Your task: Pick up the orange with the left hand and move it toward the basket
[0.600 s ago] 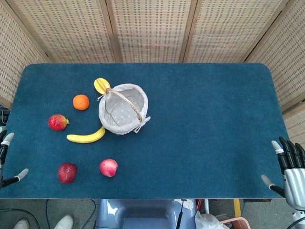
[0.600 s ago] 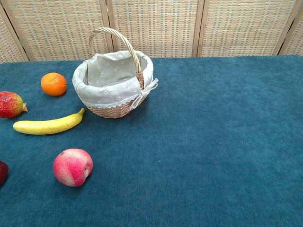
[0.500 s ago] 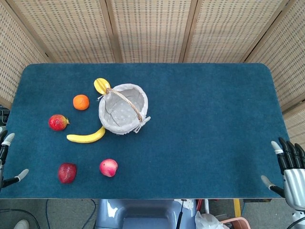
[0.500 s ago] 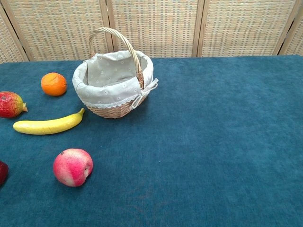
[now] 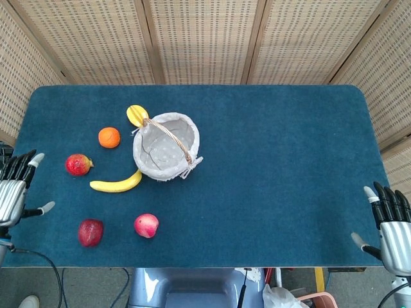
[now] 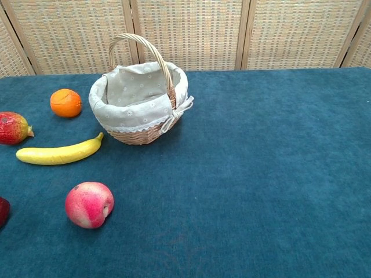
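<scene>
The orange [image 5: 109, 137] [image 6: 66, 102] lies on the blue table, just left of the cloth-lined wicker basket [image 5: 166, 146] [image 6: 141, 104]. My left hand [image 5: 14, 190] hovers at the table's left edge, open with fingers spread, well below and left of the orange. At the table's front right corner my right hand [image 5: 390, 224] is open and holds nothing. Neither hand shows in the chest view.
A banana [image 5: 116, 184] [image 6: 59, 153] lies in front of the basket. A red pomegranate-like fruit [image 5: 78, 165] [image 6: 13, 127] sits between my left hand and the orange. A pink apple [image 5: 146, 225] [image 6: 88, 204], a dark red apple [image 5: 90, 232] and a yellow fruit [image 5: 136, 114] behind the basket are nearby.
My left hand has come up and inward along the table's left edge, showing more of itself. The fruit and basket have not moved.
</scene>
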Controlling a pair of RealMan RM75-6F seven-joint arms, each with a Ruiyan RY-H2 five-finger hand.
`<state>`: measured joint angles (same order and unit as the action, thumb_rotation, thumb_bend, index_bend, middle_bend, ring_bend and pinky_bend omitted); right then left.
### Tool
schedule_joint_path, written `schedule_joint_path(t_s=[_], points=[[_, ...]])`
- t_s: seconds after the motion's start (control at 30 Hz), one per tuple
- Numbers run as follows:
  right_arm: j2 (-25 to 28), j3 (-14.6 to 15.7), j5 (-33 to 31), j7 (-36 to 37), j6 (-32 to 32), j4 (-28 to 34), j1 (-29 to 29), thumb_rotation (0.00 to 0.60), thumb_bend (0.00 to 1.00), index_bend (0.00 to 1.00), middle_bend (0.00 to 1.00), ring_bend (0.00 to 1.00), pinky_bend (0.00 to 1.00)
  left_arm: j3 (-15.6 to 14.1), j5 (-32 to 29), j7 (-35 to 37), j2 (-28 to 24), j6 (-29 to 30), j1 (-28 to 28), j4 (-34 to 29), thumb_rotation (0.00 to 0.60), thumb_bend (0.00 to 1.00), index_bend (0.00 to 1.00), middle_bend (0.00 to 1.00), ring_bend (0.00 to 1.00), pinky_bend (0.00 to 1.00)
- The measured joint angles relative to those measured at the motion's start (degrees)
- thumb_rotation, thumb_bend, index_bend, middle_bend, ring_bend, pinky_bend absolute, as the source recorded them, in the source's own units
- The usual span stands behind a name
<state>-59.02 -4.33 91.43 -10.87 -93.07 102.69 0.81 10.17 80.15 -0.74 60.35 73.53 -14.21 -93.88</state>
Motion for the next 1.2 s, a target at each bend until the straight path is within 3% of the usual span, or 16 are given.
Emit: schedule_joint_path(t_s=[0.27, 0.57, 0.93, 1.13, 1.2], points=[[-0.8, -1.5, -4.1, -2.1, 1.7, -0.1, -0.9, 0.6, 0.0, 0.0, 0.0, 0.0, 0.0, 4.7, -3.6, 9.8, 7.3, -16.3, -13.8, 22.3, 0.6, 0.0, 0.0, 0.0, 0.0, 0.0], [-1.8, -2.7, -7.3, -4.0, 2.3, -0.8, -1.4, 0.6, 0.0, 0.0, 0.0, 0.0, 0.0, 4.8, -4.6, 20.0, 19.6, -32.7, -25.6, 45.1, 0.6, 0.0, 0.0, 0.0, 0.0, 0.0], [-3.4, -3.6, -10.6, -6.6, 4.2, -2.0, -2.6, 0.6, 0.0, 0.0, 0.0, 0.0, 0.0, 1.7, -3.1, 33.1, 33.8, -43.2, -32.1, 66.3, 0.6, 0.0, 0.01, 0.0, 0.0, 0.02], [-4.1, -3.7, -11.4, -7.6, 5.3, -2.6, -3.4, 0.6, 0.0, 0.0, 0.0, 0.0, 0.0, 0.5, -1.9, 38.2, 39.3, -45.7, -34.9, 74.0, 0.6, 0.0, 0.08, 0.01, 0.0, 0.1], [-4.3, -3.7, -11.6, -7.8, 5.5, -2.8, -3.6, 0.6, 0.0, 0.0, 0.0, 0.0, 0.0, 0.3, -1.6, 39.2, 41.1, -46.5, -36.0, 76.3, 0.6, 0.01, 0.16, 0.09, 0.05, 0.18]])
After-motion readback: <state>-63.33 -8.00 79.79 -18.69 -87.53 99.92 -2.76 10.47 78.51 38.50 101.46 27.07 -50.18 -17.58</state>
